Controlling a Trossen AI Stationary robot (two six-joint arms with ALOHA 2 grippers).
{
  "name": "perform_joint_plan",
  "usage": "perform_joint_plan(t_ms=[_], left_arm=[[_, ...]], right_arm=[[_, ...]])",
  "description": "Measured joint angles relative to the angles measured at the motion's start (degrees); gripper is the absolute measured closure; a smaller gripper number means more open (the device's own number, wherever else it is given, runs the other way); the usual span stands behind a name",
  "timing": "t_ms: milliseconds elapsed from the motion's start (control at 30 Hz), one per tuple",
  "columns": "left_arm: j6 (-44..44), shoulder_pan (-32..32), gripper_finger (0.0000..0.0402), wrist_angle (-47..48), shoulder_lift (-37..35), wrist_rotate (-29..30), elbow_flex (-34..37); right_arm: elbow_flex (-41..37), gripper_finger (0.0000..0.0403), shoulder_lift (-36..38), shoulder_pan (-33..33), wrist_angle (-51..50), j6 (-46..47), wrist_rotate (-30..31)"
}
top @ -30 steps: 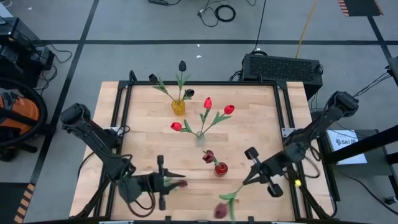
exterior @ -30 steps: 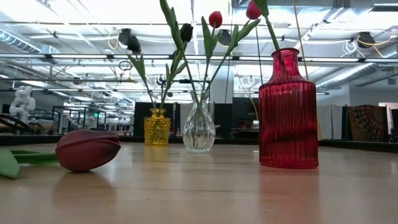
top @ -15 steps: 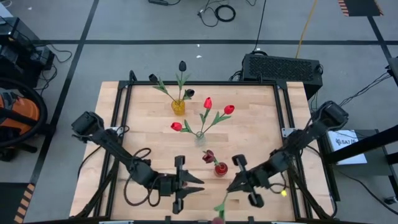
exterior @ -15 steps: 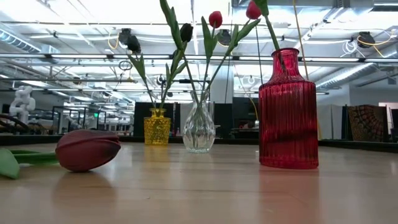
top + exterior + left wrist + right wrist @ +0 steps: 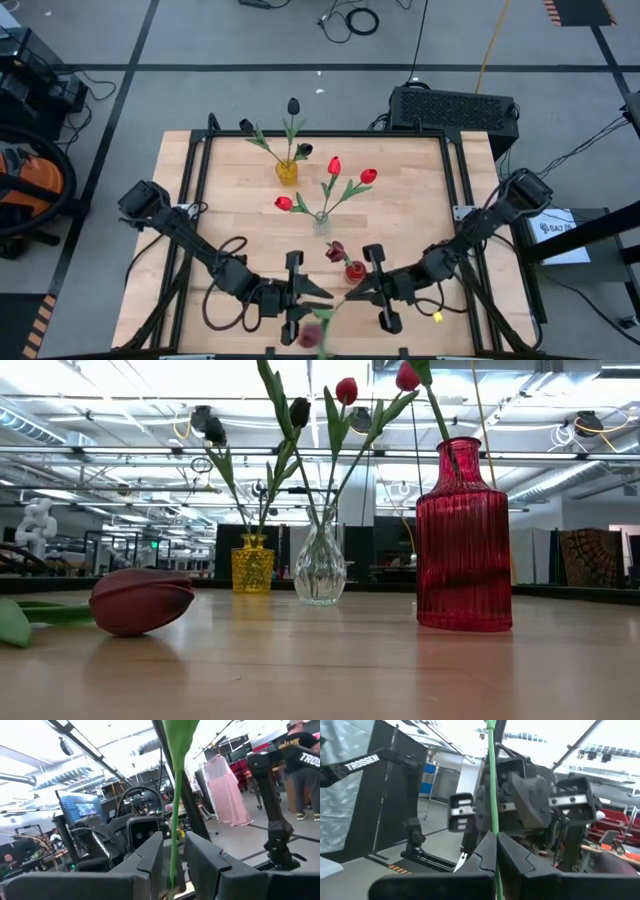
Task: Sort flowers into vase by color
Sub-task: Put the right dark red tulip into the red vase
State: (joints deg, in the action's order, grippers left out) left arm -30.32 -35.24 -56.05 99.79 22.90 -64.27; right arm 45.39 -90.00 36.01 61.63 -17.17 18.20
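Note:
My right gripper (image 5: 350, 293) is shut on the thin green stem of a maroon tulip (image 5: 317, 333), near the table's near edge. My left gripper (image 5: 320, 296) faces it, open, with one finger on each side of that stem (image 5: 173, 845); I see no touch. Another maroon tulip (image 5: 140, 600) lies on its side on the table in the low view; the left arm hides it in the high view. The yellow vase (image 5: 287, 172) holds near-black tulips, the clear vase (image 5: 322, 222) red ones, and the red vase (image 5: 355, 271) one maroon tulip (image 5: 335, 250). My right gripper (image 5: 495, 842) pinches the stem (image 5: 492, 810) between its two fingers, coming in level from the table's right, fingers across the stem. The tulip is lifted clear. Its stem rises above the fingers, and the blurred head shows toward the near edge in the high view.
The three vases stand in a line from the table's far side to just beyond the two grippers, the red vase (image 5: 463, 535) closest. Bare wood lies left and right of them. A black box (image 5: 455, 105) sits beyond the far edge. A person (image 5: 300, 765) stands in the room.
My right gripper has carried the maroon tulip along the near edge toward the table's left, and the head has swung left with it. My left gripper has moved toward the table's right. The two now face each other with the stem between the left fingers.

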Motion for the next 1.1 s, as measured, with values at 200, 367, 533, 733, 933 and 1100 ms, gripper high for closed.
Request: perform_joint_plan(t_ms=[200,367,533,733,933,1100], left_arm=[[1.39,1.81,0.0312,0.26,0.23,-2.26,-0.12],[1.44,2.44,0.0314,0.72,1.31,-2.75,-0.11],[1.79,2.68,0.0355,0.88,1.20,-2.69,-0.11],[1.44,2.48,0.0392,2.68,0.45,-1.29,-0.11],[3.00,1.23,0.0397,3.08,-2.78,-1.34,-0.11],[6.30,1.38,0.0398,9.19,-6.06,0.74,-0.13]], right_arm=[[0.00,0.0402,0.00,-1.25,-0.86,2.59,0.13],[-0.02,0.0402,0.00,-1.51,-0.95,2.96,0.38],[-0.04,0.0402,0.00,-1.49,-1.36,3.02,1.70],[-0.09,0.0389,0.02,-1.18,-1.69,5.29,1.53],[-0.11,0.0330,2.27,0.58,-2.13,6.49,2.75],[1.04,0.0277,7.22,1.35,-7.10,7.02,7.98]])
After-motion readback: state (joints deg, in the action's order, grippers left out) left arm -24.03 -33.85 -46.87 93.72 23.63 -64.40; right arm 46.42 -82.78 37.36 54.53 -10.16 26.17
